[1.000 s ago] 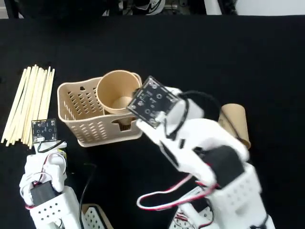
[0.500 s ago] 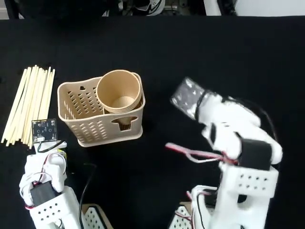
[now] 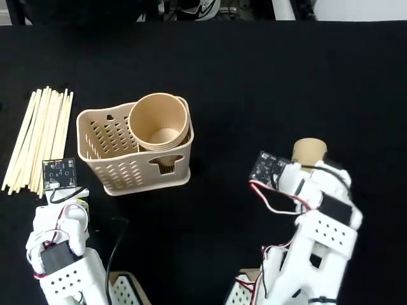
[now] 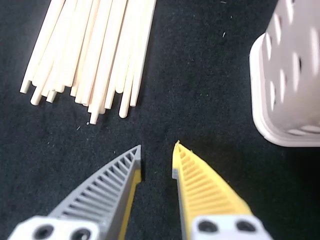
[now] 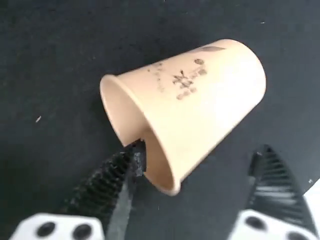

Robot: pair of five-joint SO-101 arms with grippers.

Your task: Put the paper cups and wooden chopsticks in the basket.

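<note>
right gripper (image 5: 200,150): spread wide, not clamping anything. its black fingers sit either side of the loose paper cup. one tip is right at the cup's rim and looks like it's touching, the other is off on the far side with a gap to the cup wall.
loose paper cup (image 5: 195,95): lying on its side on the black table, mouth turned back towards the right arm, some dark print on its wall. from the high view it pokes out just past that arm's wrist, well apart from the basket.
stacked cups (image 3: 159,121): a nest of paper cups standing mouth-up in the right end of the basket, rim a bit above the basket's edge.
basket (image 3: 105,168): beige plastic with slotted walls, upright, sitting between the chopsticks and the loose cup.
wooden chopsticks (image 3: 38,140): loose bundle lying flat on the left side of the basket, fanned out a little, near ends uneven.
left gripper (image 4: 156,148): just a narrow gap between the grey finger and the yellow one, nothing in it. it hangs over bare table between the chopstick ends and the basket's corner, touching neither.
table (image 3: 254,76): black surface, both white arms at its near edge.
wires (image 3: 273,203): red and white, looping off the right arm's wrist.
</note>
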